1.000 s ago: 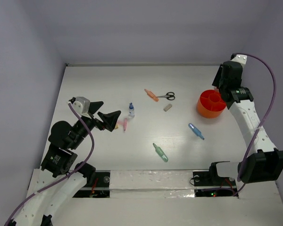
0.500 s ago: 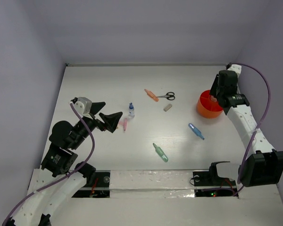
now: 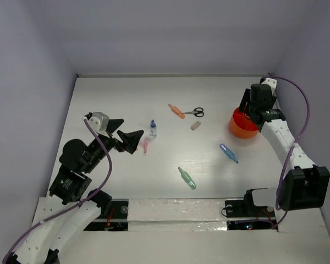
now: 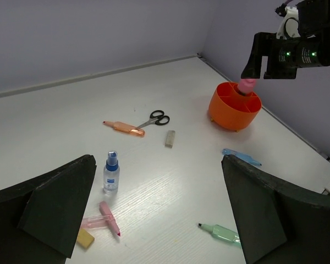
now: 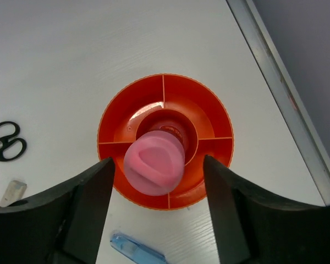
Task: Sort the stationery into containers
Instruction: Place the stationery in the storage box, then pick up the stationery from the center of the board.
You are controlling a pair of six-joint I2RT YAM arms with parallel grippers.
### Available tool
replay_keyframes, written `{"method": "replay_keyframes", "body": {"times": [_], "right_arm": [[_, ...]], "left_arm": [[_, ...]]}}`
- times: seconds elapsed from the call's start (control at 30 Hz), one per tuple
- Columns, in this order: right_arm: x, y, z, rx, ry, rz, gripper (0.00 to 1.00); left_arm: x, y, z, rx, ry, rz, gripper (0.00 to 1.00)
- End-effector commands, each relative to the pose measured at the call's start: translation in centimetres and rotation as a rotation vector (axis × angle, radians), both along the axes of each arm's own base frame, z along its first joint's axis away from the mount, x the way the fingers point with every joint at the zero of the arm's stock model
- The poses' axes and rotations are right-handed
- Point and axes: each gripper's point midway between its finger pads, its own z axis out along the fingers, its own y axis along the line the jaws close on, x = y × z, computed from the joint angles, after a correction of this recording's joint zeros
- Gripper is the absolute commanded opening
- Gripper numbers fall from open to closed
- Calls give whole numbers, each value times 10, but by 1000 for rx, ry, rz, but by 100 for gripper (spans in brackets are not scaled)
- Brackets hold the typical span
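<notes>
Right gripper (image 5: 157,159) hangs straight above the orange bowl (image 3: 237,130) at the far right of the table (image 3: 126,93); its jaws stand apart, with a clear gap on each side of the pink-capped bottle (image 4: 246,85), so the grip is released. The bottle pokes up tilted out of the bowl, over the round middle well and the near-left wedge; which of the two it rests in I cannot tell. The bowl has one middle well ringed by four wedge compartments. Left gripper (image 3: 124,133) hovers at the near left, jaws spread wide, grasping nothing. On the table below it lie the pink marker (image 4: 109,216) and yellow eraser (image 4: 85,237), with another bottle (image 4: 111,171) just beyond; scissors (image 4: 154,118), orange marker (image 4: 124,127) and grey eraser (image 4: 170,138) lie mid-table.
</notes>
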Motion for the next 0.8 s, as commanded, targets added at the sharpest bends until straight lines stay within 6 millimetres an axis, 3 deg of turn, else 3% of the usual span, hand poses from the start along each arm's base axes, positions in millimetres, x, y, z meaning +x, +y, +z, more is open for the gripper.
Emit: {"method": "replay_keyframes", "body": {"times": [0.0,0.1,0.3,0.33,0.4,0.47,0.53,0.57,0.63,0.67,0.77], "right_arm": [[18,-4,37,-6,-126,-17,83],[23,7,50,17,-166,59,100],[22,80,67,135,-249,354,100],[17,112,69,177,-255,460,100],[10,149,67,221,-264,586,100],[-4,200,58,252,-236,727,100],[-12,231,55,275,-227,813,100],[-20,256,47,287,-200,874,100],[-27,282,46,293,-193,949,100],[-33,305,40,289,-177,1006,100],[-42,342,26,286,-133,1091,100]], "left_arm": [[3,-2,8,-14,-27,-3,99],[4,-3,6,-11,-22,-3,99],[6,-5,2,-3,-9,-8,99],[6,-5,2,-2,-7,-6,99],[8,-6,1,1,-2,-8,99],[9,-7,-1,4,3,-6,99],[11,-7,-4,10,14,-5,99],[11,-8,-4,12,14,-5,99],[12,-7,-5,14,18,-2,99],[13,-7,-6,12,20,1,99],[14,-5,-6,12,22,13,99]]}}
